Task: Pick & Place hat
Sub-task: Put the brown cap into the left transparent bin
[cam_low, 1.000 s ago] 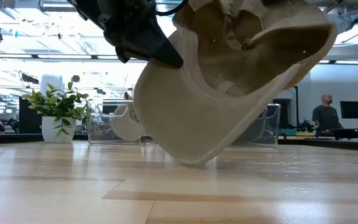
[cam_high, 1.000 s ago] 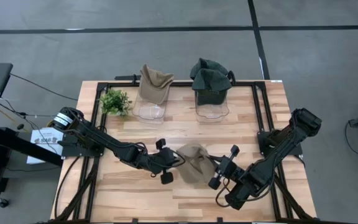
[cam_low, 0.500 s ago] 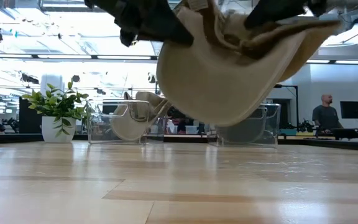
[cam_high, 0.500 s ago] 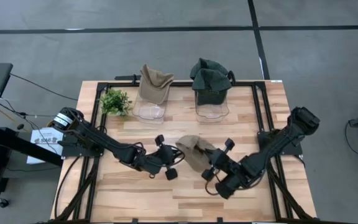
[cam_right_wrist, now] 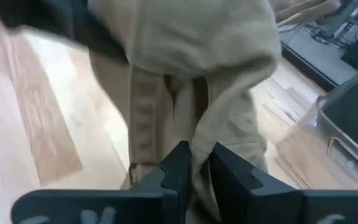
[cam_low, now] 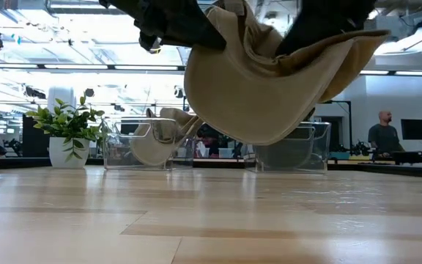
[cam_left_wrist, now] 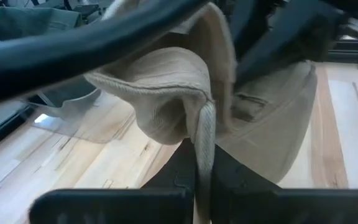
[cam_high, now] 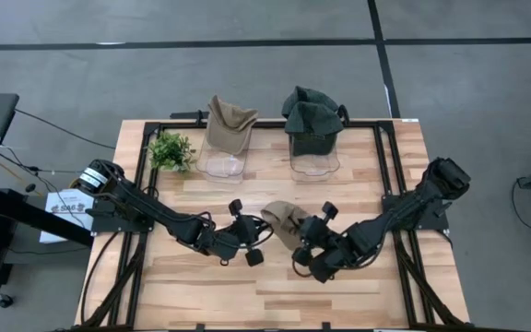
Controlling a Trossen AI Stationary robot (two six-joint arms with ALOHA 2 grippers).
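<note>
A tan hat (cam_high: 284,225) hangs crumpled between my two grippers over the middle of the table, clear of the wood in the low view (cam_low: 269,88). My left gripper (cam_high: 264,234) comes at it from the table's left and is shut on its edge. My right gripper (cam_high: 300,242) comes from the right and is shut on a fold of it. In the low view both grippers are dark shapes at the top of the picture, above the hat. My left gripper pinches the hat's stitched edge (cam_left_wrist: 205,127) between its two fingers, nearly level, from the table's left. The edge runs up out of the fingers and the crown bulges beyond them. My right gripper pinches a hanging fold of the hat's cloth (cam_right_wrist: 195,134) between its two fingers, slanting down from the table's right. Several layers bunch above the fingers, and the hat hangs clear of the table.
Two clear bins stand at the far edge: one holding a tan hat (cam_high: 226,136), one piled with green hats (cam_high: 313,127). A small potted plant (cam_high: 171,150) sits at the far left. People show in the room behind (cam_low: 382,136).
My right gripper has gone toward the table's left, closer to my left gripper. The hat, whose lower rim hung down near the table, is now lifted clear and bunched tighter between the two grippers.
</note>
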